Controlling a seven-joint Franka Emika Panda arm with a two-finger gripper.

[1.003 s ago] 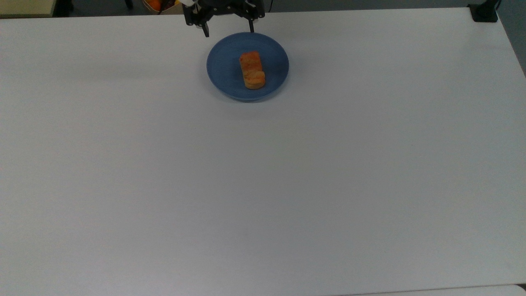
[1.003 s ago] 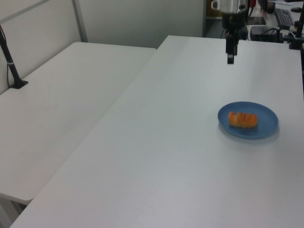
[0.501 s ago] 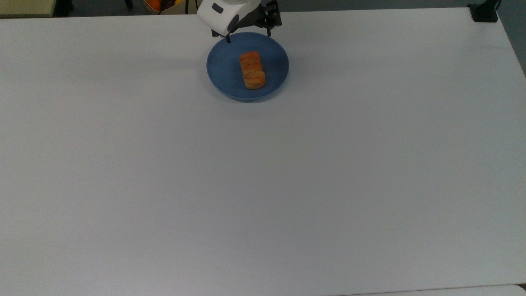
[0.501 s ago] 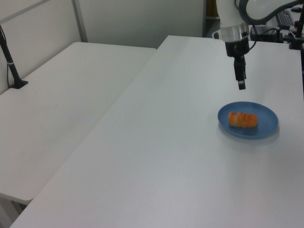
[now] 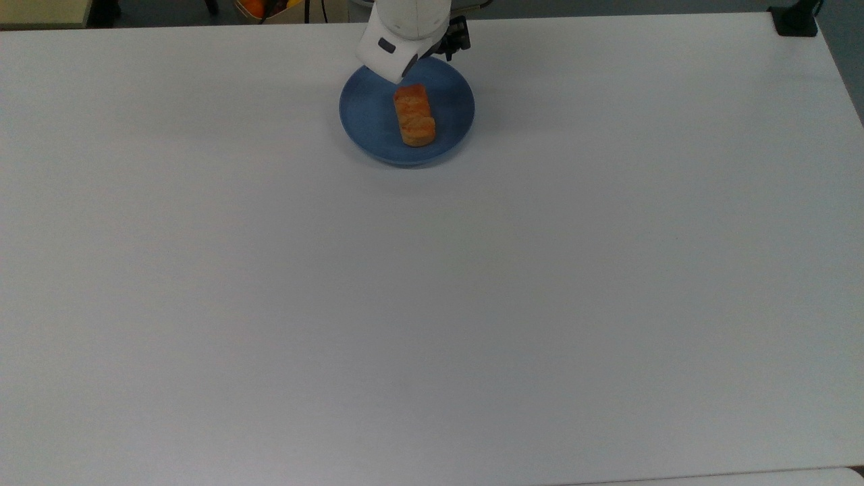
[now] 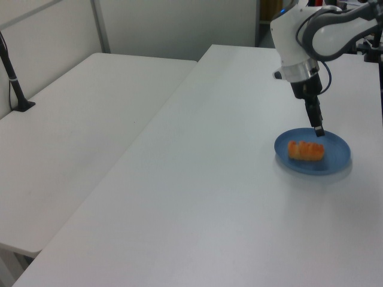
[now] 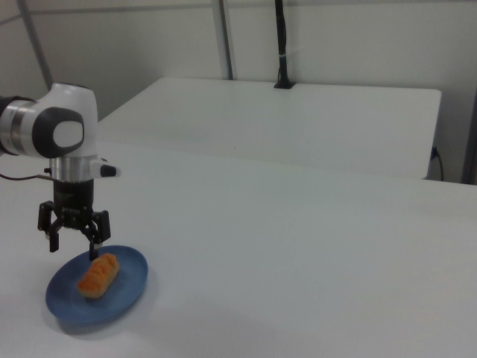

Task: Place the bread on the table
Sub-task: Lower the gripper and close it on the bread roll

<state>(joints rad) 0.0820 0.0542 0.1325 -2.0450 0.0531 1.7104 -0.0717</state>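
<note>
The bread (image 5: 414, 115), a small orange-brown loaf, lies in the middle of a round blue plate (image 5: 368, 108) on the white table (image 5: 432, 304). In the right view my gripper (image 7: 73, 246) hangs open just above the plate (image 7: 123, 294), near its rim, with its fingers spread wide and nothing between them. One fingertip (image 7: 95, 253) is right by the end of the bread (image 7: 98, 275). From the left view the gripper (image 6: 317, 127) points down over the plate's edge, next to the bread (image 6: 306, 150). In the top view the white wrist (image 5: 405, 34) covers part of the gripper.
A second white table (image 6: 78, 131) adjoins this one, with a black post (image 6: 12, 72) clamped to it. A black clamp (image 5: 796, 20) sits at the top view's upper right corner. Orange items (image 5: 255, 7) lie beyond the far edge.
The arm has come in from the table's far edge and gone down toward the plate. The gripper stays open. Bread and plate have not moved.
</note>
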